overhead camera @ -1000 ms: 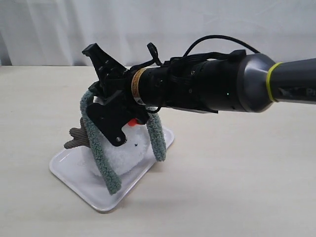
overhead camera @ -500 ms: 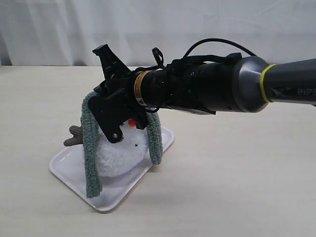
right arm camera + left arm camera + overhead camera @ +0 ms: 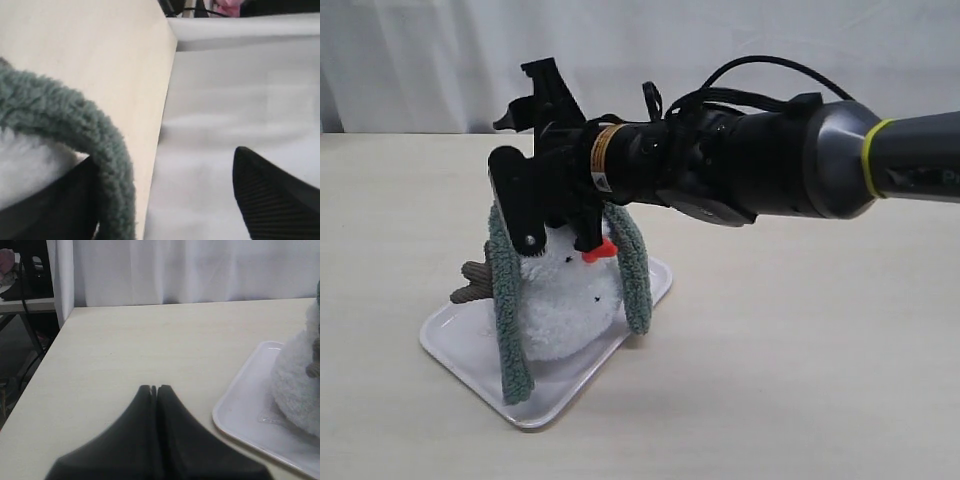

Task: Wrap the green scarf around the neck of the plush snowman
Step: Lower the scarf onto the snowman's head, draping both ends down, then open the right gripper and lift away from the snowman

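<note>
The plush snowman (image 3: 570, 300) stands on a white tray (image 3: 460, 345), its orange nose (image 3: 597, 250) showing. Over its neck lies the green scarf (image 3: 508, 310), one end hanging down each side of the body. My right gripper (image 3: 523, 160) hovers open just above and behind the head, holding nothing. In the right wrist view the scarf (image 3: 75, 120) curves over the white plush (image 3: 30, 165) and rests against one finger of the right gripper (image 3: 165, 200). My left gripper (image 3: 154, 389) is shut and empty, high over the table beside the tray (image 3: 240, 410) and snowman (image 3: 300, 385).
A brown twig arm (image 3: 475, 282) sticks out at the snowman's left. The right arm's thick black forearm (image 3: 760, 175) spans the scene above the table. The table's edge and dark equipment (image 3: 30, 270) lie beyond the left gripper.
My right gripper has risen and turned, uncovering the snowman's face. The scarf's left end has swung in from a slant and now hangs straight down.
</note>
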Robot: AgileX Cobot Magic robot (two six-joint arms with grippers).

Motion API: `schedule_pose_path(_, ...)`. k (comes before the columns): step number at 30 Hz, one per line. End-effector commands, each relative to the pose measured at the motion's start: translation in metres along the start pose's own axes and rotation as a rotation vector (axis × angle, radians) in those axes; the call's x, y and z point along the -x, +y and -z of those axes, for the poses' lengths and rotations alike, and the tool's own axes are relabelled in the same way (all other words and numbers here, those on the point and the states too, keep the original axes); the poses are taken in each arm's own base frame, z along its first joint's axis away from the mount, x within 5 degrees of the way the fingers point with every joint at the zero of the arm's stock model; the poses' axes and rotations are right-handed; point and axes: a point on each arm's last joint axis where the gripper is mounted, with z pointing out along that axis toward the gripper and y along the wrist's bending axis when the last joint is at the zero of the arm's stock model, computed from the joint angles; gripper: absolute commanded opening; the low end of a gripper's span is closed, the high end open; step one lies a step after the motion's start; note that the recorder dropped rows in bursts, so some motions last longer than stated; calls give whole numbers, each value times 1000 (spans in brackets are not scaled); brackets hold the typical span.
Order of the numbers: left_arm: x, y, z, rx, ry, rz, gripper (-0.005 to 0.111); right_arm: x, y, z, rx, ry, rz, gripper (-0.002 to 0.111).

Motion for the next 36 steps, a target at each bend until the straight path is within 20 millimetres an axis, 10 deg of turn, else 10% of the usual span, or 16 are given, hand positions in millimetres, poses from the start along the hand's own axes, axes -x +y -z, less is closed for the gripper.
schedule_pose_path(1, 0, 0, 0, 0, -12, -4, 0, -2, -14, 13, -46, 34, -308, 68)
schedule_pose_path(18, 0, 0, 0, 0, -12, -4, 0, -7, -20, 30, 129, 207, -896, 68)
schedule_pose_path(36, 0, 0, 0, 0, -12, -4, 0, 1, -44, 47, 315, 359, -1121, 68)
